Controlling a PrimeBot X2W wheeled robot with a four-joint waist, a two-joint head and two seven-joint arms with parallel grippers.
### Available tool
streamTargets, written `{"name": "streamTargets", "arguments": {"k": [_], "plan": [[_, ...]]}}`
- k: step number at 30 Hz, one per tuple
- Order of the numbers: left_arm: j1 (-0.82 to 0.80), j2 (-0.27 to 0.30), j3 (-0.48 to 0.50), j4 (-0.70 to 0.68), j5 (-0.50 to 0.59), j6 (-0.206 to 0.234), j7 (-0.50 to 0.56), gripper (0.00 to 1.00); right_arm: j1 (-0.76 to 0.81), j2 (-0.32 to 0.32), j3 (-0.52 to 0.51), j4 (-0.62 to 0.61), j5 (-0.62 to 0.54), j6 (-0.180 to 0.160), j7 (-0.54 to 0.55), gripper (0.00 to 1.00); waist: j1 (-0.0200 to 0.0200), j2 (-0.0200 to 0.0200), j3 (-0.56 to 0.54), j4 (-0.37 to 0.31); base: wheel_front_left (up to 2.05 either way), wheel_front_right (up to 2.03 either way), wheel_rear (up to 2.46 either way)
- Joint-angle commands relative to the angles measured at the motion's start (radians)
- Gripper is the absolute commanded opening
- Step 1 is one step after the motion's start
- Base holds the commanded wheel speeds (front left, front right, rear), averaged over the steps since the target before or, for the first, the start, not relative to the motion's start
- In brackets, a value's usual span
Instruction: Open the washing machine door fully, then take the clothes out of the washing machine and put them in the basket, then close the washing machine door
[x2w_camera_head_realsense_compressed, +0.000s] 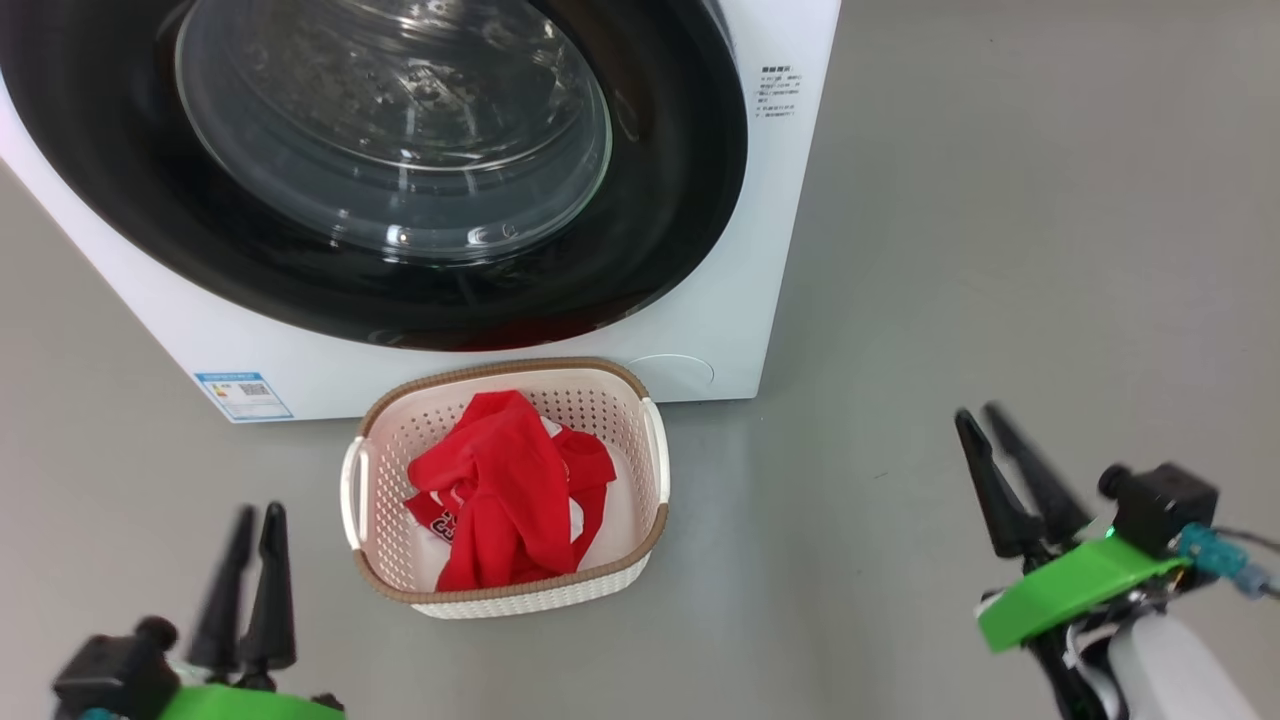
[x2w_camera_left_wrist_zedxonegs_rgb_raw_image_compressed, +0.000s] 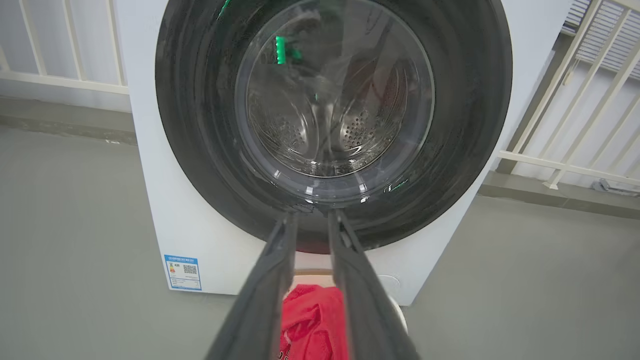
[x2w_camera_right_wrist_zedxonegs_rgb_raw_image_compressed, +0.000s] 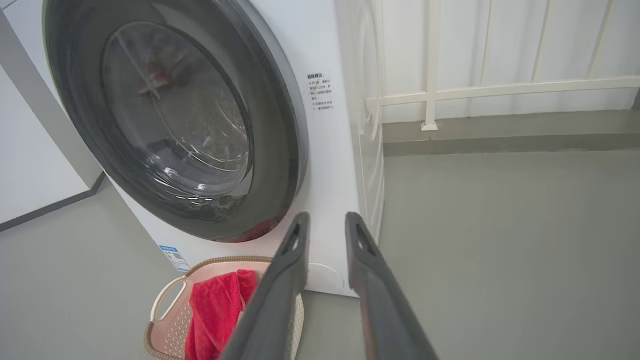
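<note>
Head view puts the soft bright red and white clothes (x2w_camera_head_realsense_compressed: 505, 490) in a crumpled heap inside the small cream-white perforated plastic basket (x2w_camera_head_realsense_compressed: 655, 470) with its brown woven-look rim, which stands on the grey floor (x2w_camera_head_realsense_compressed: 1000, 250) just in front of the big white front-loading washing machine (x2w_camera_head_realsense_compressed: 780, 250). Above it, the large round washing machine door (x2w_camera_head_realsense_compressed: 400, 150), glossy black rim around a bulging clear glass bowl, lies flat against the machine's front. In the right wrist view it also sits flush, so it looks closed, though whether the latch has caught cannot be told. Through the glass in the left wrist view the perforated steel drum (x2w_camera_left_wrist_zedxonegs_rgb_raw_image_compressed: 295, 135) looks bare. A faint reddish smudge on the glass there may be a reflection of the heap below or a garment left inside; the pictures do not settle which. A small blue label sticker (x2w_camera_head_realsense_compressed: 243, 395) marks the machine's lower left corner. The left gripper (x2w_camera_head_realsense_compressed: 260, 512) hangs low beside the basket's left handle, apart from it, its two dark fingers slightly parted with nothing between them. The right gripper (x2w_camera_head_realsense_compressed: 977, 412) stands well off to the right over bare floor, likewise released and empty. Judged from this, all three steps appear done: clothes out, in the basket, door back against the machine. Little seems left beyond confirming that the door is latched and the drum empty.
</note>
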Motion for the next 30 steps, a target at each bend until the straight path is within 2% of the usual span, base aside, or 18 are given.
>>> {"name": "streamTargets", "arguments": {"k": [1, 7, 11, 30], "plan": [[0.000, -0.001, 0.002, 0.000, -0.012, 0.000, 0.003, 0.00, 0.002, 0.002, -0.002, -0.002, 0.011, 0.000, 0.003, 0.00, 0.0000, -0.0001, 0.000, 0.000, 0.00, 0.00, 0.00], [-0.001, -0.004, 0.009, 0.005, -0.071, -0.002, 0.020, 0.00, 0.011, 0.009, -0.012, -0.007, 0.071, 0.000, 0.019, 0.00, 0.0022, -0.0001, -0.008, 0.002, 0.00, 0.00, 0.00], [-0.004, -0.006, 0.014, 0.011, -0.111, -0.003, 0.031, 0.00, 0.015, 0.014, -0.019, -0.007, 0.110, 0.000, 0.029, 0.00, 0.0002, -0.0001, -0.010, 0.003, 0.00, 0.00, 0.00], [-0.016, -0.016, 0.039, 0.032, -0.287, -0.009, 0.081, 0.00, 0.034, 0.036, -0.052, -0.015, 0.285, -0.001, 0.079, 0.00, 0.0000, -0.0001, -0.025, 0.009, 0.00, 0.00, 0.00]]}}
